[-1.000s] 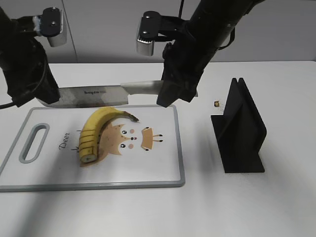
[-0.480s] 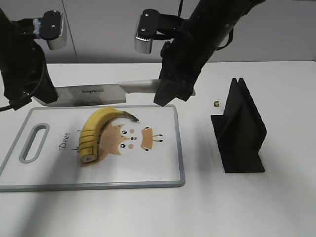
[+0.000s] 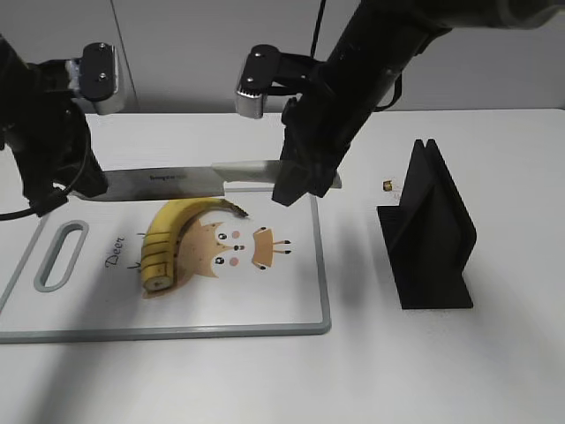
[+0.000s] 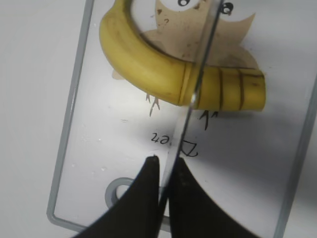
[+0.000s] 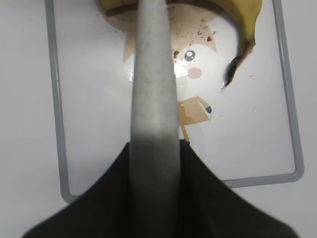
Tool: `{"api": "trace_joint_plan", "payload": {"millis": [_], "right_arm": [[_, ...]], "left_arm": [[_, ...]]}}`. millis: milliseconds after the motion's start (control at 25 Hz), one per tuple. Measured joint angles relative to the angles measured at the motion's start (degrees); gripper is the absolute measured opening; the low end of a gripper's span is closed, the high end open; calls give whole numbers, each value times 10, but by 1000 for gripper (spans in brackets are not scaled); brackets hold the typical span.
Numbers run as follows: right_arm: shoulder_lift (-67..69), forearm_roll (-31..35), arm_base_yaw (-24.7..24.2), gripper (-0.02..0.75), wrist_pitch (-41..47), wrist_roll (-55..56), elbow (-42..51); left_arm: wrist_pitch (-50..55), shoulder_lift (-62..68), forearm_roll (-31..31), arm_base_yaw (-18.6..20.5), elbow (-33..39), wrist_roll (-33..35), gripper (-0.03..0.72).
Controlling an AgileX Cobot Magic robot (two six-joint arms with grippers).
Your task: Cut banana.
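A curved yellow banana (image 3: 172, 237) lies on the white cutting board (image 3: 265, 305), flat cut end toward the front, slice lines across its thick part. A knife (image 3: 168, 181) is held level just above it. My left gripper (image 3: 84, 187) is shut on the blade's tip end. My right gripper (image 3: 296, 184) is shut on the pale handle (image 3: 252, 170). In the left wrist view the blade edge (image 4: 198, 74) crosses the banana (image 4: 143, 67) beside the slice lines, and the jaws (image 4: 166, 166) pinch the blade. In the right wrist view the jaws (image 5: 154, 148) clamp the handle (image 5: 153, 84); the banana's stem (image 5: 237, 54) shows.
A black knife stand (image 3: 433, 234) stands on the table right of the board. A small brown object (image 3: 387, 185) lies behind it. The board has a grey rim, a handle slot (image 3: 60, 254) at its left end and a brown deer print (image 3: 238, 247).
Both grippers have moved the knife forward and down, from behind the board's far edge to just over the banana's back. The banana has not moved.
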Motion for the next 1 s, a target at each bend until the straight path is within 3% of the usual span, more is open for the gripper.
{"api": "trace_joint_plan", "payload": {"millis": [1000], "right_arm": [[83,-13,-1,174,-22,4,-42]], "left_arm": [[-73,77,-8,3,15,-1,22]]}}
